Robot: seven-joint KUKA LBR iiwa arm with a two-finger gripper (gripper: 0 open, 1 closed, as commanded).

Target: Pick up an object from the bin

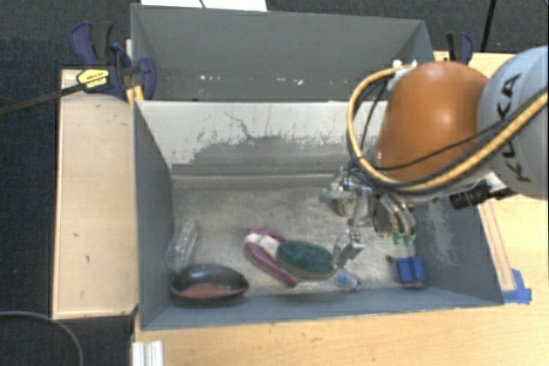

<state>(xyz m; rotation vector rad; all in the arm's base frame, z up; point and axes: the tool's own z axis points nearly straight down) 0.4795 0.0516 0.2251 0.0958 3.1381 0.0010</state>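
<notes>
**Camera view: gripper low beside the green thing, nothing lifted yet**

The gripper point(350, 250) hangs low in the bin point(257, 184), just beside the right edge of a dark green rounded thing point(304, 257) near the front wall. Whether it is open or closed cannot be told. This looks like the approach step. The next move calls for straddling that thing and closing. Count: one green thing, one purple-pink piece point(262, 253) touching it, one dark oval point(208, 283), one clear plastic piece point(183, 242), one blue block point(410, 270).

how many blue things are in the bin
2. A blue block lies at the bin's lower right in the view; a smaller pale blue piece lies beside the green round thing. The arm may hide more.
</notes>
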